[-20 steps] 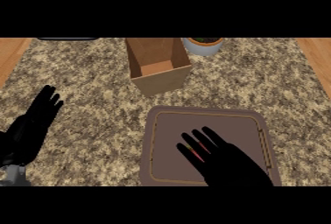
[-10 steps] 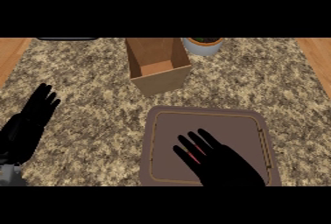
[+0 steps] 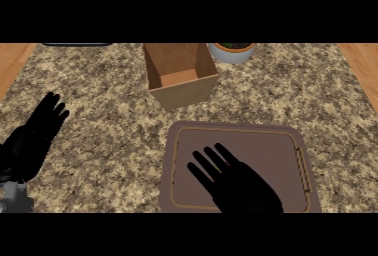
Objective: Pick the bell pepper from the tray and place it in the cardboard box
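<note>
Right hand (image 3: 240, 187) open and flat over the tray (image 3: 244, 131), nothing gripped

Head view: the bell pepper is hidden, likely under that hand; curl round it before you lift toward the cardboard box (image 3: 184, 90). Left hand (image 3: 37, 135) rests open at the left.

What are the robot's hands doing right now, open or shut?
Left hand: open, resting at the view's left edge, holding nothing.
Right hand: open, spread flat above the tray; nothing visibly held.
</note>
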`<action>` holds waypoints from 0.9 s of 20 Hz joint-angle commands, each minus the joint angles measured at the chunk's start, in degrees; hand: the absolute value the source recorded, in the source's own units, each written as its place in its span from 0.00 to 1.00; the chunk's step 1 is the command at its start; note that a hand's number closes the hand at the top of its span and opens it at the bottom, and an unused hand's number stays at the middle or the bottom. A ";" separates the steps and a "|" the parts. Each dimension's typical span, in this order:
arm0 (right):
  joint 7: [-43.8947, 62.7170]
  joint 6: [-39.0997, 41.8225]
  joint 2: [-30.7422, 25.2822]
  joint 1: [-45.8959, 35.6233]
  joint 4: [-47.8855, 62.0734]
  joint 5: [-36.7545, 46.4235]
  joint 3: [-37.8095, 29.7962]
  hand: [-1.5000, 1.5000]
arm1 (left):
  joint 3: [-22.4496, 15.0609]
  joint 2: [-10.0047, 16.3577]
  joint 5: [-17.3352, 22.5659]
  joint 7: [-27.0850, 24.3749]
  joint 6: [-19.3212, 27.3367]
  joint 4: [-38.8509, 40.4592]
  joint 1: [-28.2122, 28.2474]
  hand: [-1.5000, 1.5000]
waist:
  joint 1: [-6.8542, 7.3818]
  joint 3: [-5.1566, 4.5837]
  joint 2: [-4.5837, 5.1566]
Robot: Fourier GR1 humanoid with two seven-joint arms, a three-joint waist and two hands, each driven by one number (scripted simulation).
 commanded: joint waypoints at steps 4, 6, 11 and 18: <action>-3.23 0.80 0.08 1.16 2.06 3.63 -1.72 0.00 | -0.46 -2.70 -2.83 0.77 -0.66 -3.23 2.56 0.50 | 0.06 0.01 -0.02; -2.72 -0.31 1.50 2.84 1.58 5.41 -1.07 0.00 | 1.42 -3.16 -2.01 -1.04 -2.39 -0.93 2.04 0.50 | -0.02 0.00 -0.01; -2.04 -0.08 3.77 1.40 6.16 9.34 0.45 0.00 | 3.49 -1.80 -2.62 -1.08 -4.17 1.55 -0.06 0.50 | -0.03 0.00 0.02; -4.13 -0.82 1.50 5.82 3.33 11.89 0.41 0.00 | 1.73 -5.97 -5.35 -0.36 -2.25 -0.11 0.70 0.50 | -0.21 0.00 -0.02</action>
